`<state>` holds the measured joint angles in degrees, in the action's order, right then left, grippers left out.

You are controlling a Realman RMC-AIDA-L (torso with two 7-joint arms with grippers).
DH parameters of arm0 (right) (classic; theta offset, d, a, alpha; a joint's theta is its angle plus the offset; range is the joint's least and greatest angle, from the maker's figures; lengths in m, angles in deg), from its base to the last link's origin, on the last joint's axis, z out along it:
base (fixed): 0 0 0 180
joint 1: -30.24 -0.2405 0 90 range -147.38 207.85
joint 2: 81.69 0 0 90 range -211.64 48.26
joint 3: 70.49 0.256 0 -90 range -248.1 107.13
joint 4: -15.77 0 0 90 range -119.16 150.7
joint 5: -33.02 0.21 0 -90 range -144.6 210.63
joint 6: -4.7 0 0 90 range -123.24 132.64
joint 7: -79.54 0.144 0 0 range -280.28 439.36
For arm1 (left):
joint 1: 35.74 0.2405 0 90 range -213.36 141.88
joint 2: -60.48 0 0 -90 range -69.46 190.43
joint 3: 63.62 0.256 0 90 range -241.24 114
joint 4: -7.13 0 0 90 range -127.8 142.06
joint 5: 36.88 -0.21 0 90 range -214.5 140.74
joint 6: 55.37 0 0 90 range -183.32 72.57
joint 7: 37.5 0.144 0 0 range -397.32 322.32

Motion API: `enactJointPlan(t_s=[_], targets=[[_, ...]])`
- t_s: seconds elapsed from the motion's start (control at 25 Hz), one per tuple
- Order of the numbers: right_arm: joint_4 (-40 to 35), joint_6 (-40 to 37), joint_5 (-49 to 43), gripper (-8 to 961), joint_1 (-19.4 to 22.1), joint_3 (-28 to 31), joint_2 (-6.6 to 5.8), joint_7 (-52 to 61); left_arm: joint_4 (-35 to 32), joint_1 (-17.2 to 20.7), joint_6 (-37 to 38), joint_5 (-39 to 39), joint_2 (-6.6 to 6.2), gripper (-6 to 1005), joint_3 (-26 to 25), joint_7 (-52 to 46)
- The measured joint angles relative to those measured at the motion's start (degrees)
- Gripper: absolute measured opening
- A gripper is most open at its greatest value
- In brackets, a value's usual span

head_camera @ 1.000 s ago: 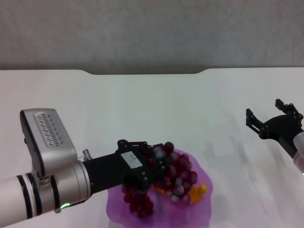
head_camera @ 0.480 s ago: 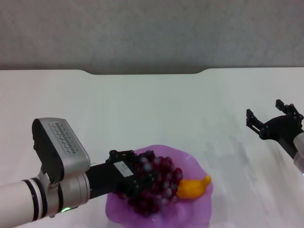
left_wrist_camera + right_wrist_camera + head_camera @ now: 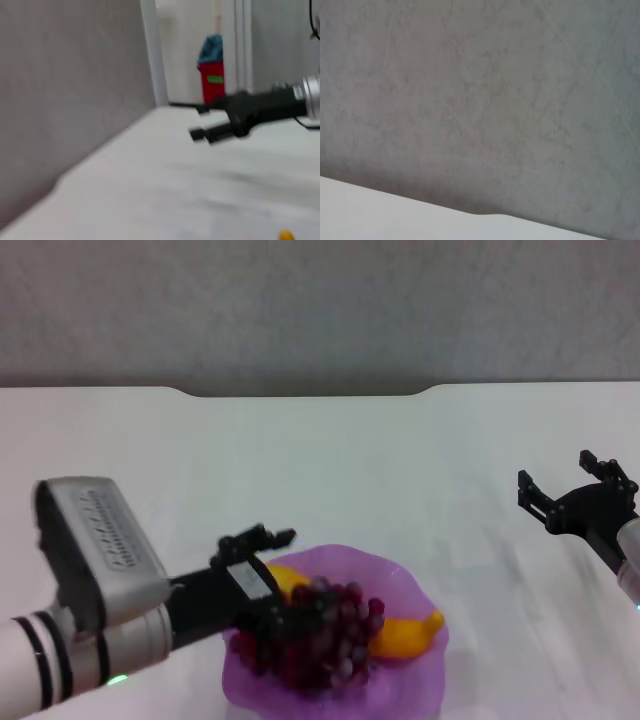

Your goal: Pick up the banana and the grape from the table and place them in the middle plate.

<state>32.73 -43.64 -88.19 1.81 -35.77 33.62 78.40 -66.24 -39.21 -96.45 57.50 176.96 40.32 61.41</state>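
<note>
The purple scalloped plate point(image 3: 405, 585) sits at the near middle of the white table point(image 3: 330, 460). The banana point(image 3: 405, 635) lies in it, with the dark red grape bunch point(image 3: 320, 640) lying across it. My left gripper point(image 3: 272, 580) is at the plate's left rim beside the grapes, its jaws spread open, with one finger point(image 3: 262, 537) raised above the rim. My right gripper point(image 3: 572, 490) is open and empty, parked over the table at the right. It also shows in the left wrist view point(image 3: 210, 132), where a bit of the banana point(image 3: 285, 234) shows too.
The table's notched far edge point(image 3: 305, 392) meets a grey wall point(image 3: 480, 90). In the left wrist view a red bin point(image 3: 212, 80) stands far off beyond the table.
My left gripper lowered the grape bunch onto the banana in the plate, then opened and drew back to the left. The right arm has not moved.
</note>
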Motion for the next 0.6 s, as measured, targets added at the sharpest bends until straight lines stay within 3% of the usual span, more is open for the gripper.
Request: enactJointPlan(t_s=[0.04, 0.12, 0.16, 0.24, 0.44, 0.6], targets=[[0.00, 0.02, 0.00, 886, 0.00, 0.00, 0.00, 0.00, -2.25, 1.90, 0.55, 0.98, 0.19, 868, -0.58, 1.69], [0.00, 0.06, 0.01, 886, -0.02, 0.00, 0.00, 0.00, -3.28, 3.01, 1.64, 3.12, 0.39, 871, -1.18, 3.61], [0.00, 0.06, 0.00, 886, -0.07, 0.00, 0.00, 0.00, -2.27, 3.53, 4.42, 10.04, 0.43, 872, -1.89, 7.92], [0.00, 0.05, 0.00, 886, -0.17, 0.00, 0.00, -0.01, -1.26, 3.28, 5.58, 13.05, 0.40, 874, -2.13, 9.74], [0.07, -0.12, 0.00, 886, -0.16, 0.00, 0.00, 0.00, 10.78, -1.93, 10.63, 28.83, 0.51, 881, -4.59, 16.56], [0.08, -0.16, 0.01, 886, -0.20, 0.00, 0.00, 0.00, 22.88, -6.61, 9.79, 46.81, 0.69, 880, -6.58, 26.14]])
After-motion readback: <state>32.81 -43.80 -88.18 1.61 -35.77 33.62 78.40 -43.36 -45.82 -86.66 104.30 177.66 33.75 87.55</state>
